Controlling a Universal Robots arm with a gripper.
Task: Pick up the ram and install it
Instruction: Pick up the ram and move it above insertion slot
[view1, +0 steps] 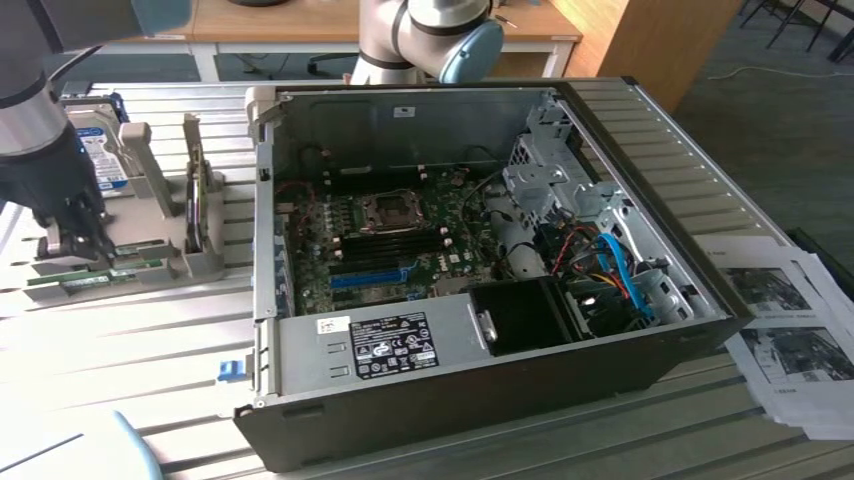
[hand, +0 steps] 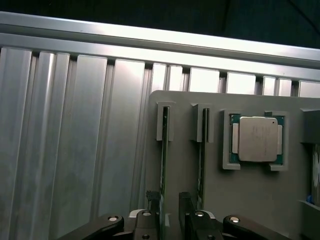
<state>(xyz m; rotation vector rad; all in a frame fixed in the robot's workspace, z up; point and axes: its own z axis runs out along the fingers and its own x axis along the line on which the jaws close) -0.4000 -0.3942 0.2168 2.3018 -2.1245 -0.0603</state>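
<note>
Pick step, I reckon: my gripper (hand: 169, 200) is released, jaws wide, one on either side of the ram (hand: 163, 150). The ram stands on edge in its slot of the grey holder (hand: 250, 200), just beside its twin stick (hand: 202, 150) and near the processor (hand: 257, 139), with nothing grasped yet. The holder sits on the slatted table (view1: 160, 330) at the exterior view's left of the open computer case (view1: 641, 330), so install isn't started, and I judge the grab calls for pads square on the board's flat faces, clear of the twin.
</note>
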